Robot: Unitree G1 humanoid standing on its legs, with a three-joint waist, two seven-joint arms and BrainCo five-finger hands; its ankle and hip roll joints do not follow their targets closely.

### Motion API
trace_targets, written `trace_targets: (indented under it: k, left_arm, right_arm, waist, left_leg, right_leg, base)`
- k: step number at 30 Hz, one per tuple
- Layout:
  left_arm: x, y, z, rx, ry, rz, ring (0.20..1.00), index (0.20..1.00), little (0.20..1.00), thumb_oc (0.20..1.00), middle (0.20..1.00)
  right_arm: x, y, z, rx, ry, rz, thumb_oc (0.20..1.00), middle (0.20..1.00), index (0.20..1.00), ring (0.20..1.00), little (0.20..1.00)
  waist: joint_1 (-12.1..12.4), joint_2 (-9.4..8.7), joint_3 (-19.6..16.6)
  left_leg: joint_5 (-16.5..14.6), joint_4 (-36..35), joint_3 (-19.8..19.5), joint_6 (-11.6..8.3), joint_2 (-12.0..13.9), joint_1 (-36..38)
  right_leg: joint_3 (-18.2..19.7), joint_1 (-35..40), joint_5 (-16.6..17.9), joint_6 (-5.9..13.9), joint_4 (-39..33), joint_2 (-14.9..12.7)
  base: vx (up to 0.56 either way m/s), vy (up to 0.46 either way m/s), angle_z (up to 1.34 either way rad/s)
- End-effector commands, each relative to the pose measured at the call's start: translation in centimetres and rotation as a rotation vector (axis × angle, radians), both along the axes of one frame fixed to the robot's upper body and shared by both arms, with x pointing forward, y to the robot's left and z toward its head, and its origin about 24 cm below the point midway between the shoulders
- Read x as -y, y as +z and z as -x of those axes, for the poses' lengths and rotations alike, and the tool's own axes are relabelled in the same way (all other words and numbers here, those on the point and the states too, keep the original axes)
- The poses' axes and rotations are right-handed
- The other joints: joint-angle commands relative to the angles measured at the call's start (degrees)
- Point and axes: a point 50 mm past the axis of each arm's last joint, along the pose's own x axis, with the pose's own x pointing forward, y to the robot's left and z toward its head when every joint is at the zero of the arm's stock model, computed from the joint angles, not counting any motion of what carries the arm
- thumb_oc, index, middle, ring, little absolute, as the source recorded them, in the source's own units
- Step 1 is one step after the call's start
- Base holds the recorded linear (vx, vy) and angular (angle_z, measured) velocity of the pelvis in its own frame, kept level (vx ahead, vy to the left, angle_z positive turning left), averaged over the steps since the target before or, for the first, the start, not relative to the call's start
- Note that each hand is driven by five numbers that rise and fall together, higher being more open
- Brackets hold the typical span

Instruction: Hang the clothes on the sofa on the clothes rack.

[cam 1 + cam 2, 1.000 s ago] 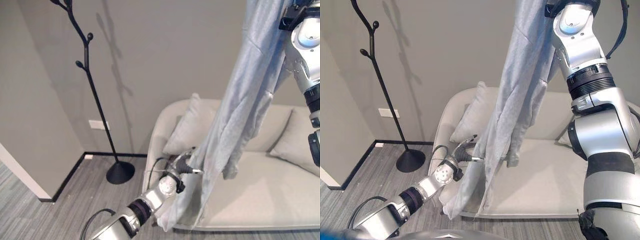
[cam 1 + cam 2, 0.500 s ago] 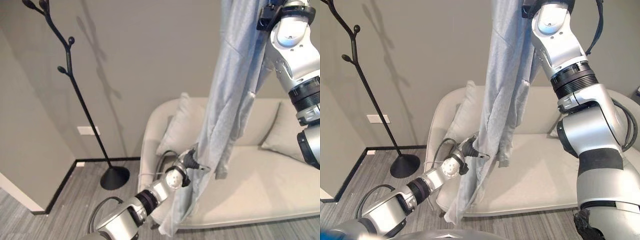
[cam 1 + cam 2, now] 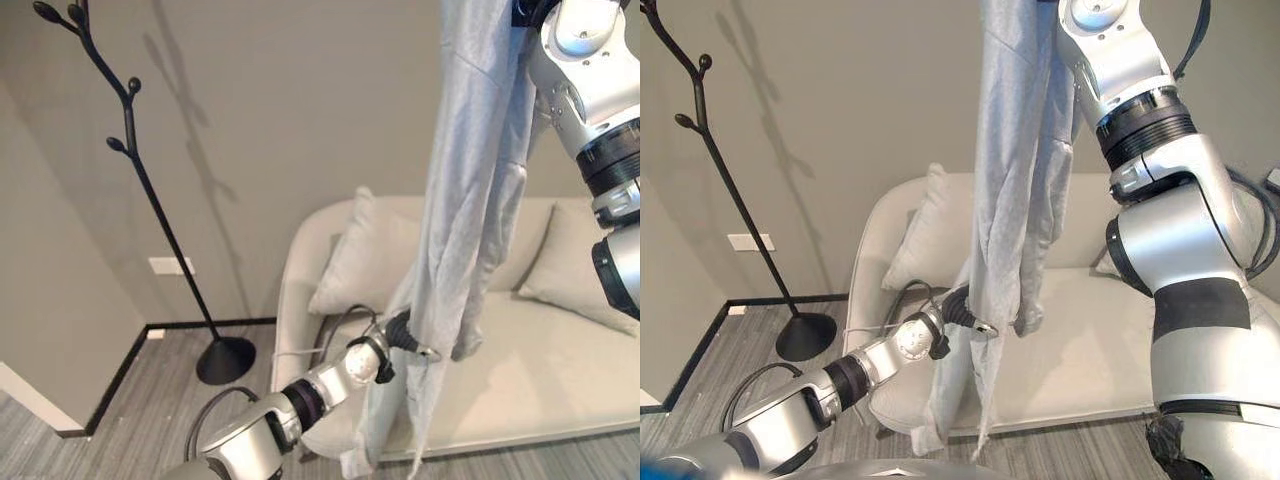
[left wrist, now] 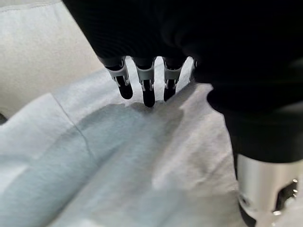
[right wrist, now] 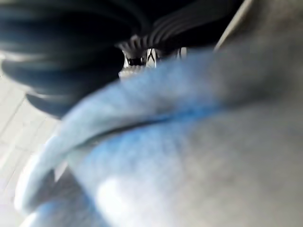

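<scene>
One garment, lifted clear of the sofa and swung a little away from the rack.

The grey garment (image 3: pixel 470 200) now hangs full-length from the raised right arm — its hem has drawn in over the sofa (image 3: pixel 520 390) front edge, and the view has turned slightly away from the clothes rack (image 3: pixel 150 200). The right hand (image 5: pixel 142 56) is buried in cloth, so I cannot tell its grip. The left hand (image 4: pixel 147 80) rests straight, relaxed fingers on the fabric low down. The rack stands well apart from the sofa, beyond its arm — that arm and the cushions (image 3: pixel 365 255) sit between.
</scene>
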Motion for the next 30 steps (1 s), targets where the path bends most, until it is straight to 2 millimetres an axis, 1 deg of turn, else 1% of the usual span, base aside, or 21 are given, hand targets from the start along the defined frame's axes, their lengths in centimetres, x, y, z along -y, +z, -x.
trace_targets:
  k: [1,3,5,6,7,10,12,13,14,15,17,21,22,23,24,26,27,29,30]
  left_arm:
    - [0.7,1.9,-2.6,0.070,0.049,0.003,1.000,1.000,1.000,1.000,1.000]
    - [0.1,1.9,-3.0,0.069,0.087,-0.003,1.000,1.000,1.000,1.000,1.000]
    - [0.1,1.9,-3.1,0.065,0.095,0.001,1.000,1.000,1.000,1.000,1.000]
    - [0.3,2.1,-3.3,0.058,0.107,0.012,0.501,0.501,0.501,0.501,0.501]
    - [0.4,2.2,-3.3,0.056,0.106,0.020,0.200,0.200,0.200,0.200,0.200]
    - [0.2,2.0,-3.2,0.035,0.116,0.033,0.200,0.200,0.200,0.200,0.200]
    - [-0.6,1.7,-3.6,0.017,0.167,0.025,0.200,0.200,0.200,0.200,0.200]
    - [-0.6,1.7,-3.6,0.018,0.167,0.025,0.200,0.200,0.200,0.200,0.200]
    - [-1.5,1.0,-3.8,-0.001,0.214,-0.001,0.200,0.200,0.200,0.200,0.200]
    - [-1.5,1.0,-3.8,-0.001,0.214,-0.001,0.200,0.200,0.200,0.200,0.200]
    - [-2.5,0.3,-3.8,-0.027,0.262,-0.013,0.200,0.200,0.200,0.200,0.200]
    - [-3.2,-0.1,-3.8,-0.038,0.294,-0.015,0.200,0.200,0.200,0.200,0.200]
    - [-3.8,-0.5,-3.6,-0.049,0.312,-0.022,0.200,0.200,0.200,0.200,0.200]
    - [-4.2,-0.7,-3.6,-0.051,0.327,-0.020,0.200,0.200,0.200,0.200,0.200]
    - [-4.2,-0.6,-3.6,-0.050,0.327,-0.020,0.200,0.200,0.200,0.200,0.200]
    - [-4.9,-0.8,-3.7,-0.056,0.358,-0.008,0.200,0.200,0.200,0.200,0.200]
    - [-5.6,-0.5,-4.0,-0.040,0.399,0.013,0.200,0.200,0.200,0.200,0.200]
    - [-6.2,0.3,-4.5,-0.009,0.445,0.057,0.200,0.200,0.200,0.200,0.200]
    - [-6.2,0.3,-4.5,-0.009,0.446,0.057,0.200,0.200,0.200,0.200,0.200]
  right_arm:
    - [-1.2,9.2,5.2,0.243,0.029,-0.020,0.200,0.200,0.200,0.200,0.200]
    - [-1.5,9.3,5.0,0.231,0.053,-0.035,0.200,0.200,0.200,0.200,0.200]
    - [-1.8,9.3,5.0,0.229,0.072,-0.043,0.200,0.200,0.200,0.200,0.200]
    - [-2.1,9.2,4.9,0.220,0.100,-0.063,0.200,0.200,0.200,0.200,0.200]
    - [-2.2,9.2,4.8,0.215,0.105,-0.066,0.200,0.200,0.200,0.200,0.200]
    - [-1.9,9.3,4.8,0.209,0.089,-0.061,0.200,0.200,0.200,0.200,0.200]
    - [-1.0,9.3,4.7,0.198,0.080,-0.085,0.200,0.200,0.200,0.200,0.200]
    - [-1.0,9.3,4.7,0.199,0.080,-0.085,0.200,0.200,0.200,0.200,0.200]
    - [-0.4,9.5,4.8,0.196,0.082,-0.111,0.200,0.200,0.200,0.200,0.200]
    - [-0.4,9.5,4.8,0.196,0.082,-0.111,0.200,0.200,0.200,0.200,0.200]
    - [0.2,10.0,5.1,0.199,0.063,-0.111,0.200,0.200,0.200,0.200,0.200]
    - [0.8,10.4,5.4,0.200,0.022,-0.091,0.200,0.200,0.200,0.200,0.200]
    - [1.4,10.7,5.6,0.205,-0.008,-0.078,0.200,0.200,0.200,0.200,0.200]
    - [1.7,10.9,5.8,0.207,-0.036,-0.064,0.200,0.200,0.200,0.200,0.200]
    - [1.7,10.9,5.8,0.207,-0.037,-0.063,0.200,0.200,0.200,0.200,0.200]
    - [2.3,11.3,6.2,0.212,-0.092,-0.028,0.200,0.200,0.200,0.200,0.200]
    - [2.6,11.4,6.4,0.219,-0.130,0.006,0.200,0.200,0.200,0.200,0.200]
    - [2.6,11.4,6.6,0.233,-0.162,0.064,0.200,0.200,0.200,0.200,0.200]
    - [2.6,11.4,6.6,0.233,-0.162,0.064,0.200,0.200,0.200,0.200,0.200]
  waist:
    - [1.4,-0.99,0.0]
    - [1.3,-1.09,-0.2]
    - [1.3,-1.07,-0.3]
    - [1.3,-1.15,-0.6]
    - [1.3,-1.21,-0.6]
    - [1.6,-1.42,-0.7]
    - [1.8,-1.75,-0.8]
    - [1.7,-1.74,-0.8]
    - [1.9,-2.01,-0.9]
    - [1.9,-2.00,-0.9]
    - [2.2,-2.45,-1.2]
    - [2.4,-2.82,-1.3]
    - [2.6,-3.01,-1.3]
    - [2.7,-3.21,-1.4]
    - [2.7,-3.20,-1.3]
    - [2.9,-3.36,-1.3]
    - [3.0,-3.49,-1.3]
    - [3.0,-3.46,-1.1]
    - [3.0,-3.46,-1.1]
  left_leg:
    - [1.3,0.3,-3.3,-4.78,5.6,-4.0]
    - [1.2,0.3,-3.3,-4.75,5.5,-3.7]
    - [1.2,0.3,-3.3,-4.73,5.5,-3.8]
    - [1.1,0.3,-3.3,-4.69,5.5,-3.6]
    - [1.1,0.3,-3.4,-4.68,5.4,-3.6]
    - [1.0,0.3,-3.5,-4.70,5.3,-3.8]
    - [1.1,0.3,-3.7,-4.80,5.2,-4.0]
    - [1.1,0.3,-3.8,-4.80,5.2,-4.0]
    - [1.2,0.3,-3.9,-4.84,5.2,-4.1]
    - [1.2,0.3,-4.0,-4.84,5.2,-4.1]
    - [1.3,0.3,-4.2,-4.88,5.2,-4.3]
    - [0.9,0.3,-4.5,-5.07,5.2,-4.1]
    - [1.3,0.3,-4.5,-4.90,5.2,-4.3]
    - [1.0,0.3,-4.6,-5.11,5.2,-4.2]
    - [1.0,0.3,-4.6,-5.11,5.2,-4.2]
    - [1.0,0.3,-4.7,-5.12,5.2,-4.3]
    - [1.1,0.3,-4.7,-5.10,5.2,-4.3]
    - [1.1,0.3,-4.6,-5.05,5.3,-4.3]
    - [1.1,0.3,-4.6,-5.05,5.3,-4.3]
  right_leg:
    - [-1.4,2.0,-2.3,-1.54,3.0,-1.6]
    - [-1.3,2.1,-2.1,-1.51,3.0,-1.7]
    - [-1.3,2.0,-2.0,-1.48,2.9,-1.7]
    - [-1.4,2.2,-2.0,-1.42,2.9,-1.7]
    - [-1.5,2.2,-2.0,-1.40,2.9,-1.7]
    - [-1.8,2.4,-1.9,-1.32,2.7,-1.8]
    - [-2.1,2.6,-1.8,-1.28,2.4,-1.7]
    - [-2.1,2.6,-1.8,-1.28,2.4,-1.7]
    - [-2.4,2.7,-1.7,-1.22,2.4,-1.7]
    - [-2.4,2.7,-1.7,-1.21,2.4,-1.7]
    - [-2.7,2.9,-1.6,-1.15,2.2,-1.7]
    - [-3.0,3.3,-2.0,-1.16,2.1,-1.6]
    - [-3.1,3.2,-1.7,-1.21,2.2,-1.4]
    - [-3.2,3.6,-2.0,-1.20,2.1,-1.5]
    - [-3.2,3.6,-2.0,-1.19,2.0,-1.5]
    - [-3.3,3.7,-2.0,-1.22,2.0,-1.4]
    - [-3.4,3.7,-2.0,-1.26,2.0,-1.3]
    - [-3.4,3.6,-2.0,-1.30,2.0,-1.2]
    - [-3.4,3.6,-2.0,-1.30,2.0,-1.2]
  base:
    - [0.00,0.000,0.00]
    - [0.00,0.000,0.00]
    - [0.00,0.000,0.00]
    - [0.00,0.000,0.00]
    - [0.00,0.000,0.00]
    - [0.00,0.000,0.00]
    - [0.00,0.000,0.00]
    - [0.00,0.000,0.00]
    - [0.00,0.000,0.00]
    - [0.00,0.002,0.05]
    - [0.00,0.003,0.07]
    - [0.01,0.006,0.05]
    - [0.03,-0.004,0.04]
    - [0.00,0.001,0.05]
    - [0.02,-0.004,0.05]
    - [0.00,0.000,0.06]
    - [0.00,0.001,0.06]
    - [0.00,0.000,0.00]
    - [0.00,0.000,0.00]
